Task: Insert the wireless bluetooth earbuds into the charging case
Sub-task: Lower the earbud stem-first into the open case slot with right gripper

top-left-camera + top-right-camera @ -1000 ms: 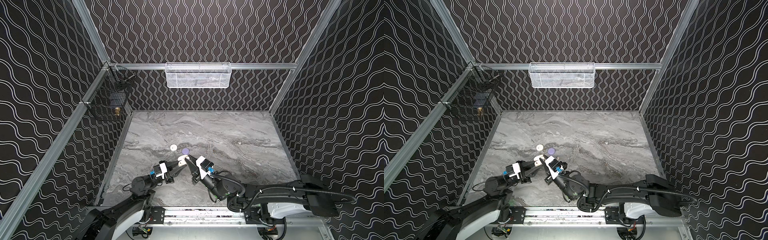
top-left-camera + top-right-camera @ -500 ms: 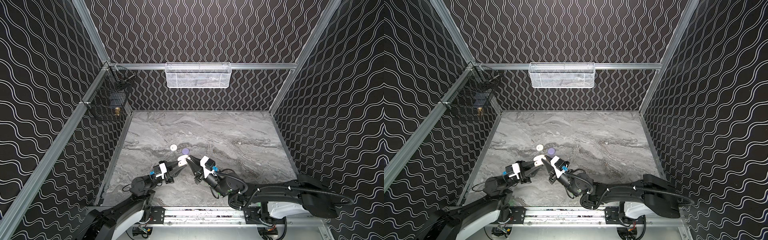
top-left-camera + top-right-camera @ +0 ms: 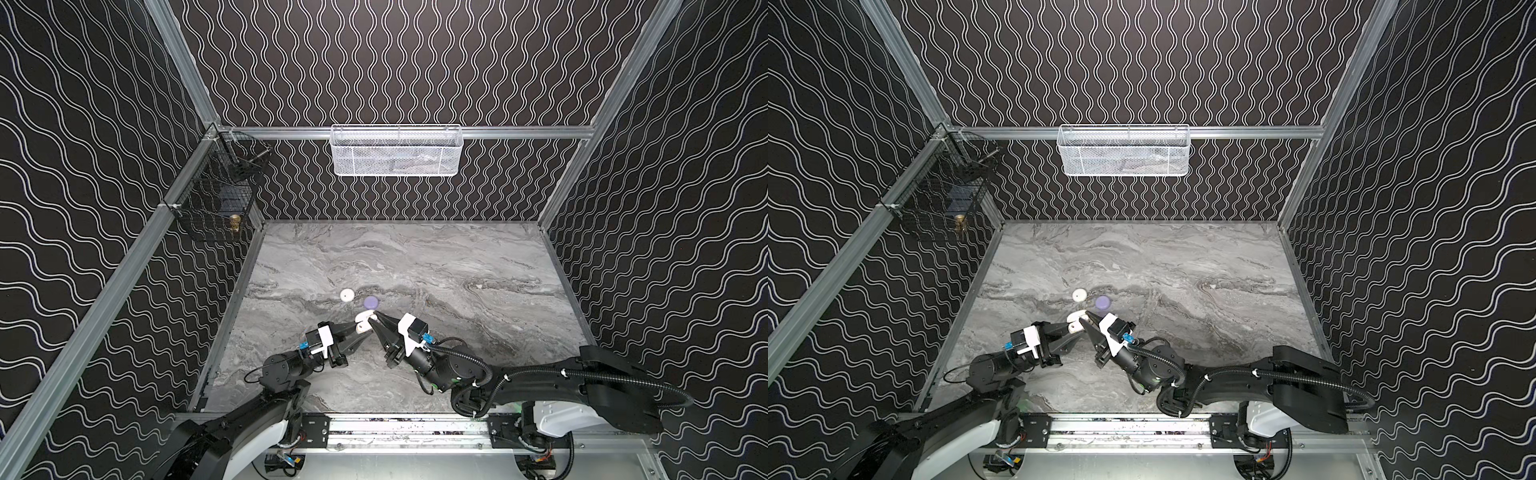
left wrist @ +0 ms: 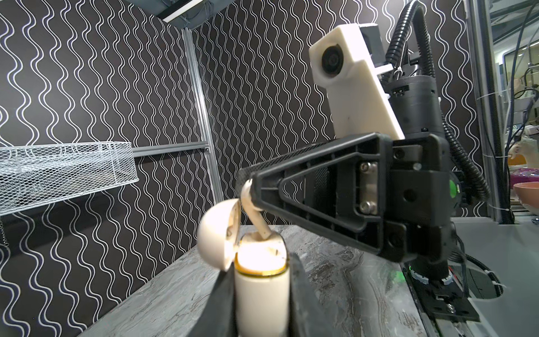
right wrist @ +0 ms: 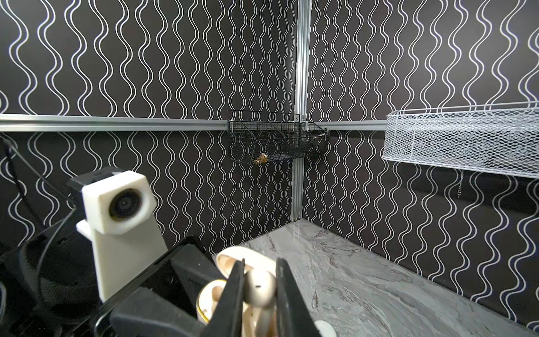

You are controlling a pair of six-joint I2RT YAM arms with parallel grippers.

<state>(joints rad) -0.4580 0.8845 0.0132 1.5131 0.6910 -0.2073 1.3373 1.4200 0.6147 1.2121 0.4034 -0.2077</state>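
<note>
The left pincer (image 4: 259,280) was clenched on the lower body of the open cream case (image 4: 262,294), holding it upright just above the desk (image 3: 457,270), near its front. The lid (image 4: 217,236) was swung back on its hinge. The right pincer (image 5: 258,280) was clamped on the bulbous head of an off-white earbud (image 4: 253,216). The stem pointed down, tilted, with its tip at the mouth of a socket in the case. In both top views the two pincers met tip to tip over the case (image 3: 363,326). Whether another earbud already sat in the neighbouring socket was too blurred to tell.

The earbud looked very light, rigid and glossy, so it would probably slip or pivot between the jaws if the stem caught on the rim. The head seemed the right place to hold it, since that left the whole stem free to enter. The stem likely needed straightening to line up with the socket. Only a gentle push seemed called for. The case was smooth and rounded too, so the grip low on its body probably suited it, clear of the lid and opening.

Behind them, a white case (image 3: 346,294) and a lilac case (image 3: 370,301) lay closed on the desk, close together.
</note>
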